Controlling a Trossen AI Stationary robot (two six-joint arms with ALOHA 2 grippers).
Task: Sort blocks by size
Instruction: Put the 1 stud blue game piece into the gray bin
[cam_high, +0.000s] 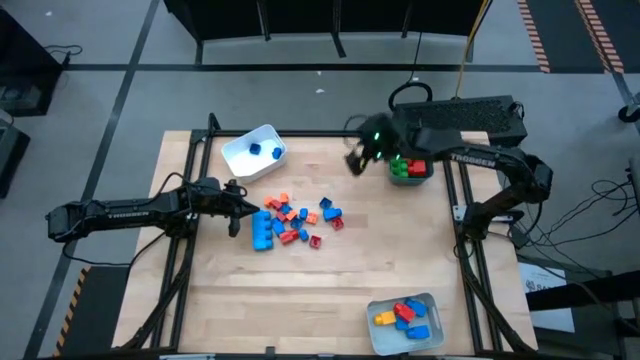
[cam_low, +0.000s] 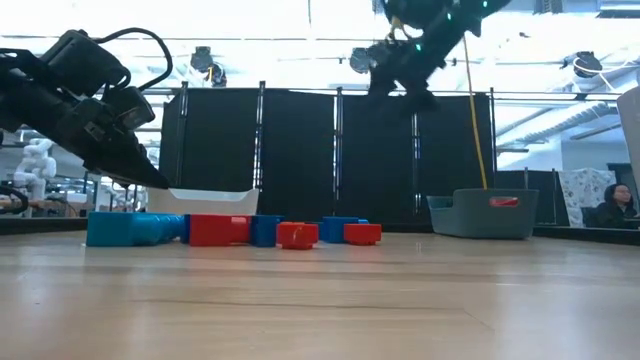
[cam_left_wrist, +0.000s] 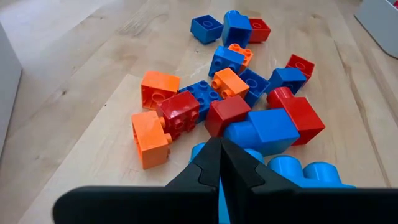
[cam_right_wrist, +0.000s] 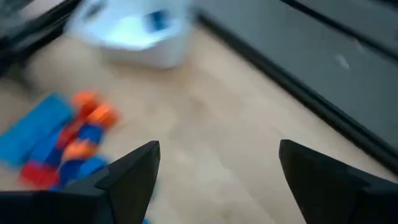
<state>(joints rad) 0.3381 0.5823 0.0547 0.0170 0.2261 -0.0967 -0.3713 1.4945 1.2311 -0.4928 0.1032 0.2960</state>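
The only writing I can read is "TROSSEN" in white on both forearms in the high view.

From above, my left gripper (cam_high: 236, 207) sits left of centre, at the left edge of the loose blocks (cam_high: 295, 222) scattered mid-table. Its wrist camera shows what the overhead cannot: the fingers (cam_left_wrist: 219, 163) pinched fully together with nothing between them, their tips just over a big blue brick (cam_left_wrist: 264, 129), and red, orange and blue pieces fanned out beyond.

My right gripper (cam_high: 356, 158) is in the upper middle of the overhead frame, just left of the teal tray (cam_high: 425, 176). Its wrist view shows the two fingers (cam_right_wrist: 134, 169) spread wide and holding nothing, bare wood between them. The low view alone shows how high it hangs, near the top of the frame, well above the table (cam_low: 320, 310).

Containers: the white tray (cam_high: 238, 152) at upper left holds two small blue bricks (cam_high: 265, 151). The teal tray at upper right holds green and red bricks. A grey tray (cam_high: 380, 312) at the bottom right holds yellow, red and blue bricks.

The low view also catches a person (cam_low: 614, 205) at the far right, beyond the table.
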